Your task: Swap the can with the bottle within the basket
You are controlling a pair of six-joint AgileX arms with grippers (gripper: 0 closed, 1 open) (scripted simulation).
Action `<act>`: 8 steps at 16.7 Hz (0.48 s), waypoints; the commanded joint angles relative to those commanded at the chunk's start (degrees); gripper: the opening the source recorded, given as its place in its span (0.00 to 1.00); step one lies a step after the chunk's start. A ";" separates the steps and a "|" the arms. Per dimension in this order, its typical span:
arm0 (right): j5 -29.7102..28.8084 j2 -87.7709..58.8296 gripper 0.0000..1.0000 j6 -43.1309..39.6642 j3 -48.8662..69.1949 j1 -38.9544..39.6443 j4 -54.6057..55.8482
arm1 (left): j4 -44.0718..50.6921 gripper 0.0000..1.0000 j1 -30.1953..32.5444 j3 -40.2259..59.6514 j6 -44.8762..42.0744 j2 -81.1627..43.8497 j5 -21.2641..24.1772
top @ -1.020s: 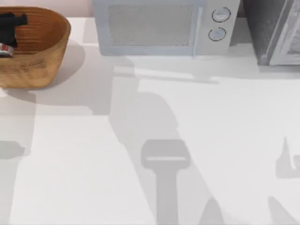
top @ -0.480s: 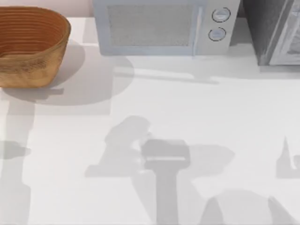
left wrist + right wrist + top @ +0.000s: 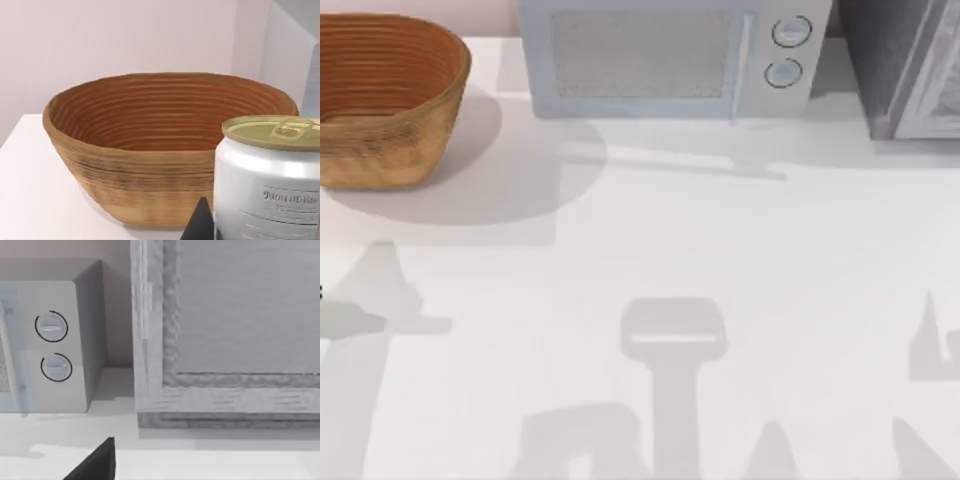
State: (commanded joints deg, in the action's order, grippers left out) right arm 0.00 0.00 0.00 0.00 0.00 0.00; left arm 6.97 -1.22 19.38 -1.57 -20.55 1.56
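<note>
One broad woven basket [image 3: 390,100] at the back left of the table [image 3: 720,250], just beside the microwave [image 3: 660,55]; stiff-walled, probably light, interior ribs bare as far as seen. Outside it, near its outer wall: the can [image 3: 270,175], upright, gold lid on top. Likely rigid, light and slick on its smooth sides, so best gripped mid-body, not at the rim. Seemingly clamped across that body: the left gripper [image 3: 260,227], one dark finger [image 3: 200,227] against the side. Parked facing the grey cabinet-like box: the right gripper [image 3: 95,465]; wide or narrow, cannot tell.
</note>
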 joint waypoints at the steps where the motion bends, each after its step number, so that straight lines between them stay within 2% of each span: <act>1: 0.00 0.00 1.00 0.00 0.00 0.00 0.00 | -1.60 0.00 0.32 -4.27 0.19 4.64 -0.33; 5: 0.00 0.00 1.00 0.00 0.00 0.00 0.00 | -5.83 0.00 1.07 -16.29 1.15 17.33 -1.28; 8: 0.00 0.00 1.00 0.00 0.00 0.00 0.00 | -6.97 0.00 1.22 -19.39 1.57 20.55 -1.56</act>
State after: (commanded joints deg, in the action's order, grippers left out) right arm 0.00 0.00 0.00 0.00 0.00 0.00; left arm 0.00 0.00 0.00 0.00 0.00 0.00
